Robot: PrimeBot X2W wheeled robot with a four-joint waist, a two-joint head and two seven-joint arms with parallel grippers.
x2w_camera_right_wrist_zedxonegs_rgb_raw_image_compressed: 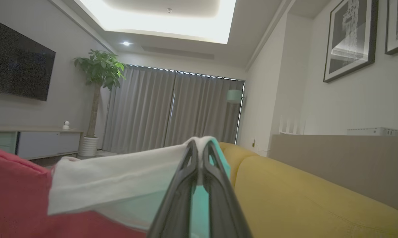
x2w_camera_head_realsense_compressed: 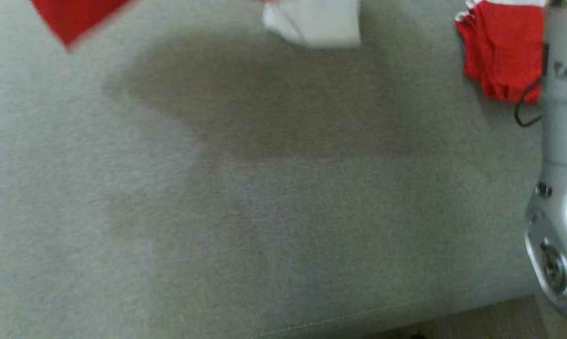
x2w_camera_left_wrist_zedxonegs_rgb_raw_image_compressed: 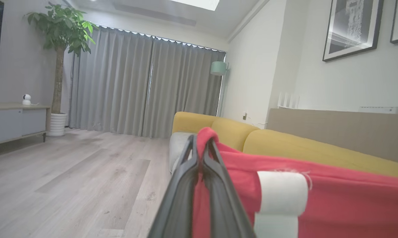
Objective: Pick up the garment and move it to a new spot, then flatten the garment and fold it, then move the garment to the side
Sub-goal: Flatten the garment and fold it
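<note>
Above grey woven cushion (x2w_camera_head_realsense_compressed: 264, 212), left tool (x2w_camera_left_wrist_zedxonegs_rgb_raw_image_compressed: 201, 141) and right tool (x2w_camera_right_wrist_zedxonegs_rgb_raw_image_compressed: 199, 145) clamp soft red-white garment (x2w_camera_left_wrist_zedxonegs_rgb_raw_image_compressed: 351, 198).

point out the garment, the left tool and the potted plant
garment (x2w_camera_left_wrist_zedxonegs_rgb_raw_image_compressed: 344, 205), left wrist view, on its red cloth
left tool (x2w_camera_left_wrist_zedxonegs_rgb_raw_image_compressed: 201, 141), left wrist view, between the fingertips shut on the garment
potted plant (x2w_camera_left_wrist_zedxonegs_rgb_raw_image_compressed: 61, 29), left wrist view, on its leaves

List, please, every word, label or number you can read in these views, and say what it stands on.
None can be read.
The garment, pinched by the left gripper and the right gripper, shows red and white with no legible print.
The framed pictures carry no legible words.
</note>
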